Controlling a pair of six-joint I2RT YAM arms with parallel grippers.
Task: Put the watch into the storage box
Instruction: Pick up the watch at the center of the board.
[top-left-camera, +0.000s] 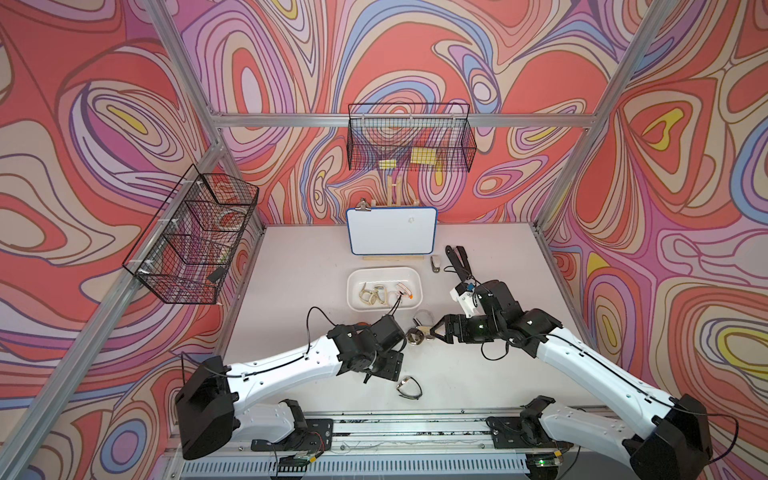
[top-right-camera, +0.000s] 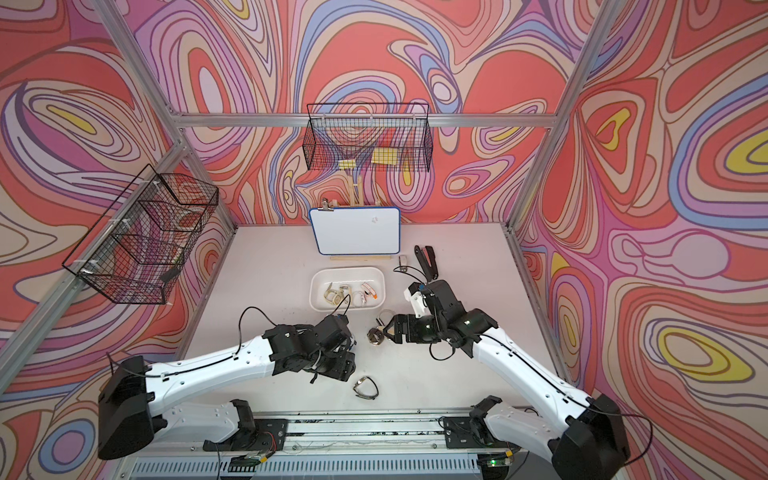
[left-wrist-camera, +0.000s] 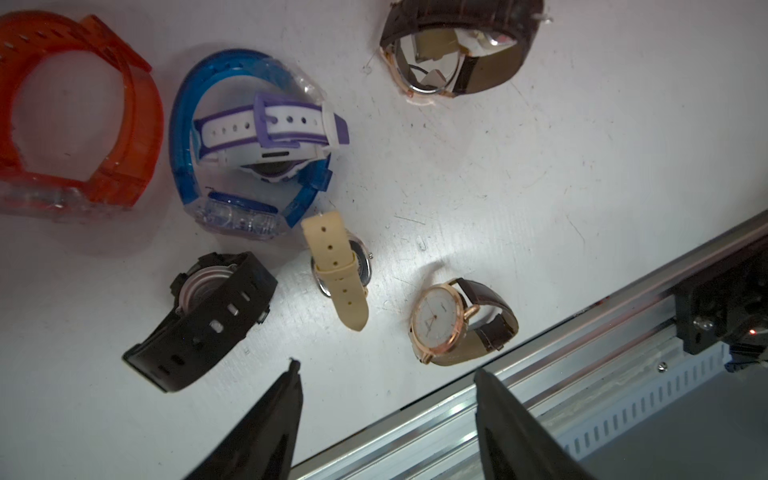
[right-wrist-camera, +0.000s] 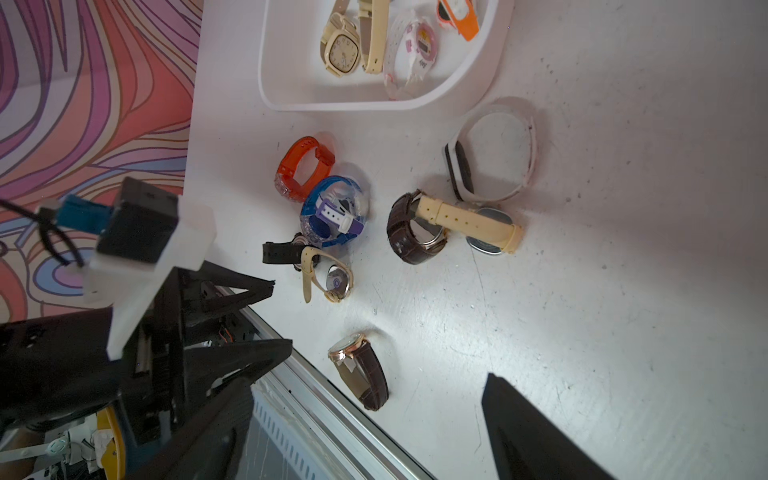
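The rose-gold watch (left-wrist-camera: 436, 320), on a brown strap, lies on its side near the front edge of the desk (left-wrist-camera: 540, 166), apart from everything else. It is one of many, and I hold none of them.

In the left wrist view my left pincer (left-wrist-camera: 386, 365) hangs above the desk with its jaws apart and only bare surface between them. Beyond the tips, besides the rose-gold watch, lie a beige-strapped watch (left-wrist-camera: 338, 270) with its case back showing and a black watch (left-wrist-camera: 208, 320). Farther off, a blue watch (left-wrist-camera: 187, 137) rings a white-and-purple watch (left-wrist-camera: 270, 133), and an orange-red watch (left-wrist-camera: 137, 124) sits just beside them. In both top views my left arm covers most of this cluster.

My right pincer (top-left-camera: 431, 331) is open and empty too, and sits just beside a dark brown watch (top-left-camera: 412, 337) toward the middle of the desk. A cream-strapped watch (right-wrist-camera: 469, 222) rests one strap end on the dark brown watch, and a white band (right-wrist-camera: 490, 153) stands between that pair and the storage box (top-left-camera: 384, 271).

The storage box sits mid-desk, in front of the whiteboard (top-left-camera: 390, 232) that stands at the back edge. It holds a square cream watch (right-wrist-camera: 340, 50), a pink-and-white watch (right-wrist-camera: 415, 45) and an orange watch (right-wrist-camera: 457, 16).
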